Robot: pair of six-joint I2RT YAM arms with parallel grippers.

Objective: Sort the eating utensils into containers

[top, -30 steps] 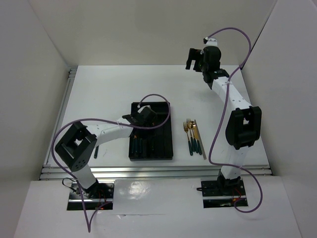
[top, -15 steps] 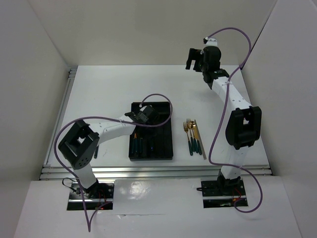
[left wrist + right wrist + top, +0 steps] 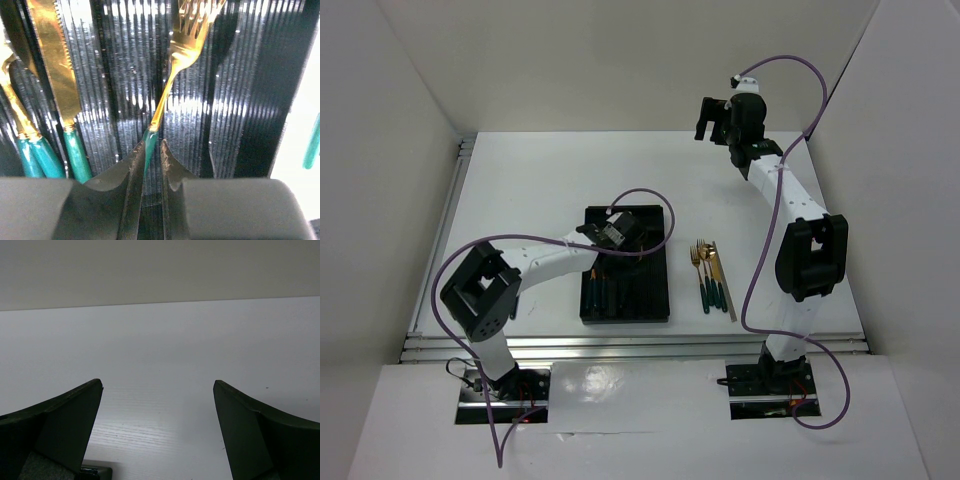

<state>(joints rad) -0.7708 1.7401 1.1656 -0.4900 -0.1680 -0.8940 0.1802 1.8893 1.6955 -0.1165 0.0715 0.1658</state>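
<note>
The black tray (image 3: 660, 300) lies at the table's middle, with several gold and green utensils in its left compartments. My left gripper (image 3: 620, 232) hovers low over the tray (image 3: 260, 100). In the left wrist view, a gold fork (image 3: 185, 45) lies in a middle compartment, its green handle between the jaws of my left gripper (image 3: 151, 144). The jaws stand slightly apart: the handle rests against the left finger, with a gap to the right one. A gold knife (image 3: 52, 60) lies one compartment to the left. My right gripper (image 3: 712, 115) is raised at the far right, wide open and empty (image 3: 157, 385).
Several forks and knives (image 3: 710, 275) and a thin silver piece (image 3: 729, 290) lie side by side on the table right of the tray. One dark utensil (image 3: 513, 305) lies left of the tray, by the left arm. A purple cable loops over the tray.
The left gripper has slid a little right and farther over the tray, and its jaws have parted from shut around the fork handle. The right arm has not moved.
</note>
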